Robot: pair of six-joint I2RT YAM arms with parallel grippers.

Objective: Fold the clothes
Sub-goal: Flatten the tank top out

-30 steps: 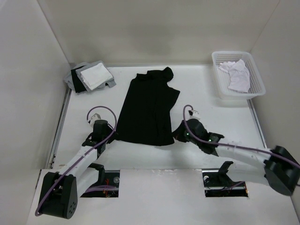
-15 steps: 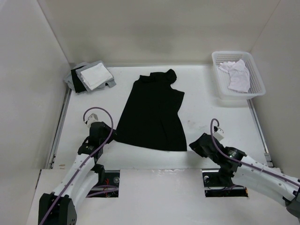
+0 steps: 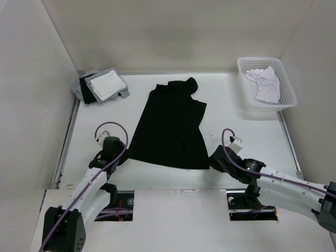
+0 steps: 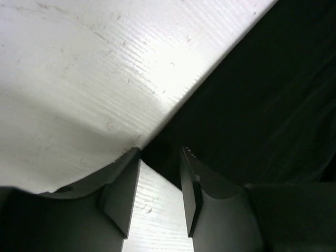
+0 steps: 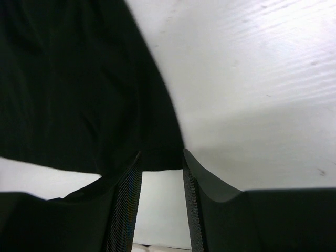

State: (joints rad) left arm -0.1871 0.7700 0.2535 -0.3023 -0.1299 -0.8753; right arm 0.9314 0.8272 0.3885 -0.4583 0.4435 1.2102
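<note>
Top view, black top (image 3: 170, 126): lies flat on the table (image 3: 236, 115), hem nearest both claws, neck end farthest from them.
Top view, left gripper (image 3: 122, 153): low at the hem's left corner, cloth just to its right.
Top view, right gripper (image 3: 212, 160): low at the hem's right corner, cloth just to its left (finger gap unreadable from here).
Top view, surroundings: stack of cloths (image 3: 102, 85) well ahead-left of the left gripper; basket (image 3: 262, 110) with white garment (image 3: 266, 84) well ahead-right of the right gripper.
Left wrist view, left gripper (image 4: 160, 153): fingers (image 4: 123, 194) spread, pinching nothing; black top (image 4: 262, 94) at the tips, running ahead-right; bare table (image 4: 79, 79) ahead-left.
Right wrist view, right gripper (image 5: 161, 155): spread, pinching nothing; black top (image 5: 68, 79) hem at the tips, cloth ahead-left; table (image 5: 252, 79) ahead-right.
</note>
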